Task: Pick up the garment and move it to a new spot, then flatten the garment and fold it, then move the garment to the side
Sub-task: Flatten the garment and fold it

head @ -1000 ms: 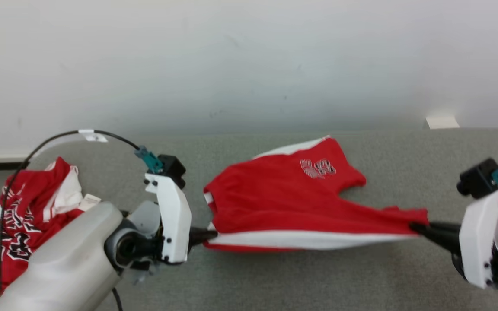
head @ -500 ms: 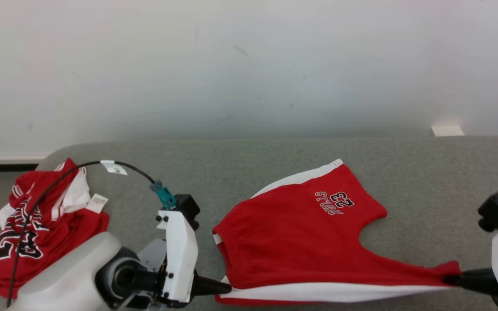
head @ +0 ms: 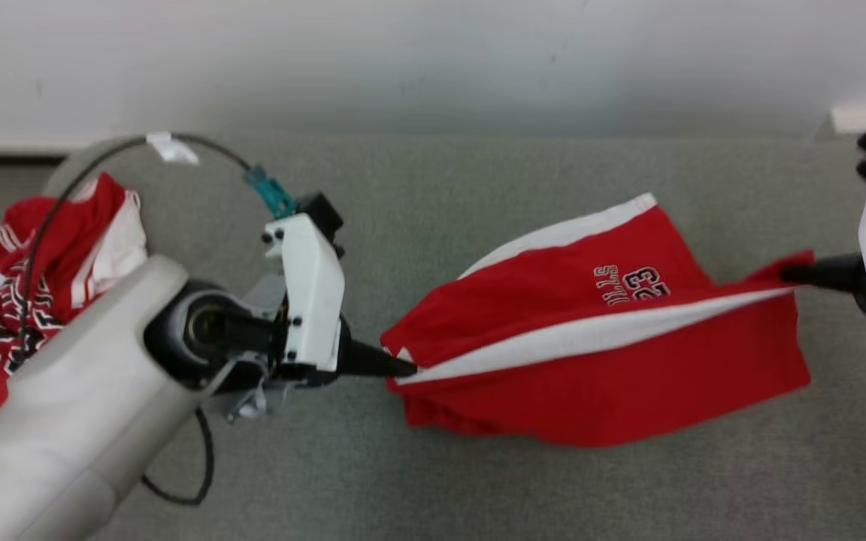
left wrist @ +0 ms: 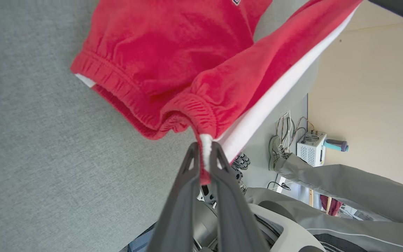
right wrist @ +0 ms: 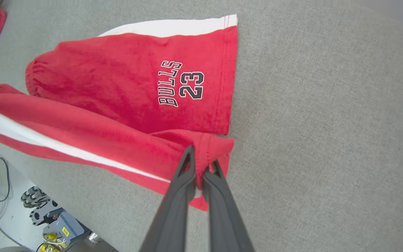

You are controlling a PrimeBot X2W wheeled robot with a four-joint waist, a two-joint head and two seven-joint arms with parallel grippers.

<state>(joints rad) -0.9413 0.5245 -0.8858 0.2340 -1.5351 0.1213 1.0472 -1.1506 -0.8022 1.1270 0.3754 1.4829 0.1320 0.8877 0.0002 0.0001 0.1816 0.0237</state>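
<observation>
The red shorts (head: 628,391) hang stretched between the two grippers above the middle-right part of the grey table (head: 478,195). The left gripper (head: 403,368) is clamped on the gathered waistband, right where the white stripe (head: 591,334) begins; in the left wrist view its two dark fingers (left wrist: 187,189) pinch the white cloth between them. The right gripper (head: 786,272) is clamped on a hem corner of one leg, its fingers (right wrist: 180,196) close together with red fabric between them. The stripe runs taut from one gripper to the other. The other leg lies flat on the table behind, with its BULLS 23 lettering (right wrist: 182,84) facing up. A pile of red clothing (head: 49,248) sits at the table's left end, well apart from the shorts.
</observation>
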